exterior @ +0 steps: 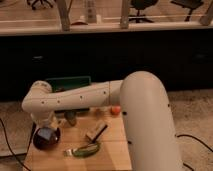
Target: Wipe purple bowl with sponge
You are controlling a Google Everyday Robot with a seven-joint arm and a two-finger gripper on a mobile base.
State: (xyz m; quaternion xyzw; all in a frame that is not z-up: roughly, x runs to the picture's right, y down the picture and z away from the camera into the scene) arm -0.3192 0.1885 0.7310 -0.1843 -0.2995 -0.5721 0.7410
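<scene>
The purple bowl (46, 141) sits on the wooden table near its left front edge, dark maroon and round. The blue-grey sponge (45, 133) is inside the bowl, right under the end of my arm. My gripper (44, 128) hangs straight down over the bowl from the white wrist and is shut on the sponge, pressing it into the bowl. The wrist hides most of the gripper.
A green rectangular tray (70, 82) stands at the back of the wooden table (112, 150). A tan-and-black block (96, 131) lies mid-table and a green curved strip (82, 150) lies in front of it. A small orange ball (115, 110) and a dark green object (71, 119) sit under my arm.
</scene>
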